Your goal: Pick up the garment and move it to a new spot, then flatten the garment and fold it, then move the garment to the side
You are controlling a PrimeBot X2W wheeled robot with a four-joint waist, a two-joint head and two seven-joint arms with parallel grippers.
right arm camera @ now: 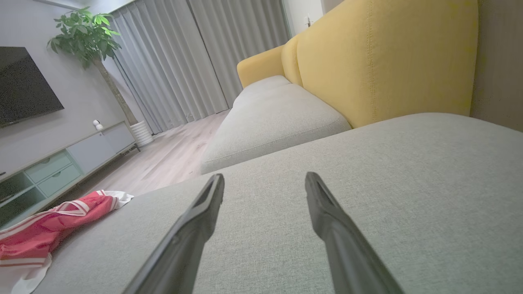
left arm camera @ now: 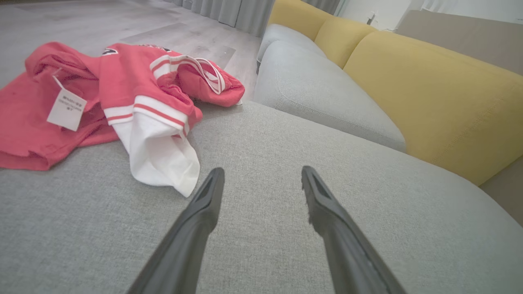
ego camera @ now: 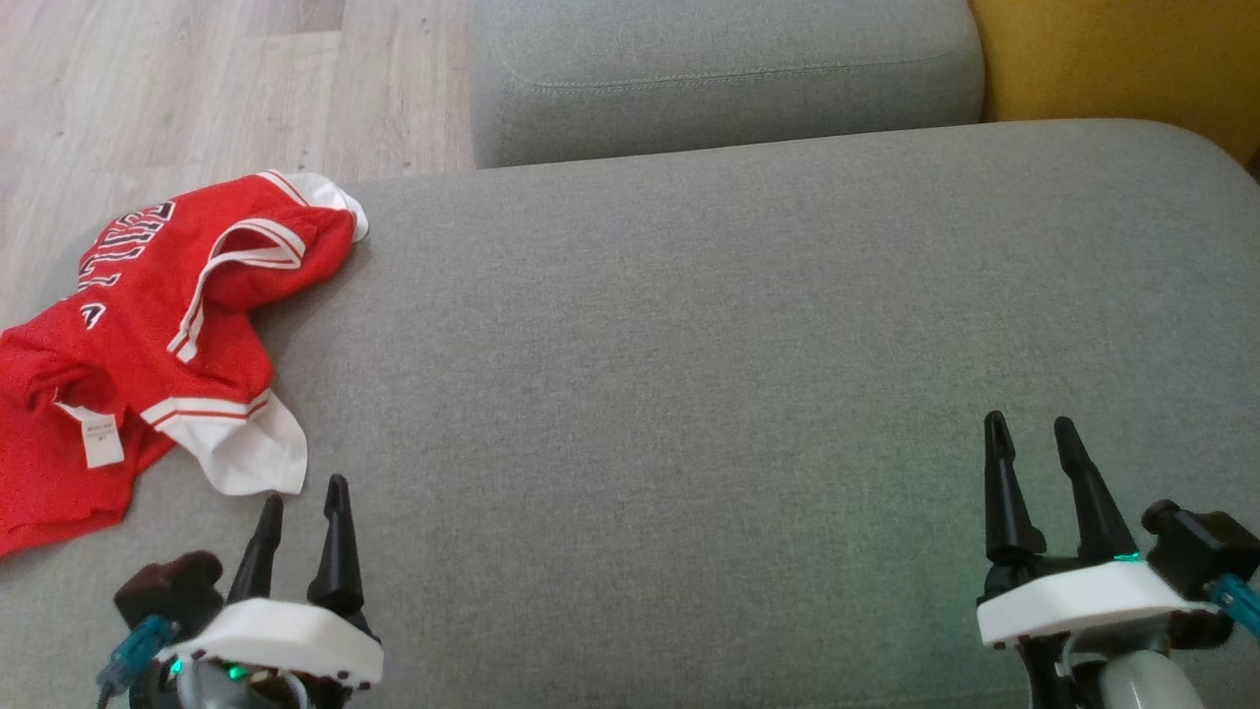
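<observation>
At the near edge of the grey seat cushion point(ego camera: 689, 345), the left gripper point(ego camera: 305, 490) hangs over the cushion's left end and the right gripper point(ego camera: 1029, 421) over its right end, both pointing toward the cushion's far side. Each has its two dark fingers parted by a moderate gap, with nothing between them and nothing touching them; bare grey fabric shows through both gaps in the wrist views. Just beyond the left gripper's tips, and a little further toward the cushion's left edge, lies the white sleeve point(ego camera: 251, 448) of the garment point(ego camera: 148, 325), near the fingers but apart from them. The red garment sits crumpled on the cushion's left end. Its long axis runs roughly from the near left corner toward the far left corner, along that edge, and part of it seems to spill over the left side. A white label point(ego camera: 101, 438) shows on the near part, so some of the fabric is turned inside out. The left arm is plainly the nearer one, since the right gripper is well apart from the cloth, across almost the whole width of the cushion. I judge the pick-up not yet begun, and a short reach forward and leftward by the left gripper would meet the sleeve first. Beyond the cushion's far edge stand a second cushion point(ego camera: 719, 79) and a yellow backrest point(ego camera: 1122, 59), with wooden floor point(ego camera: 197, 89) off the far left corner.
</observation>
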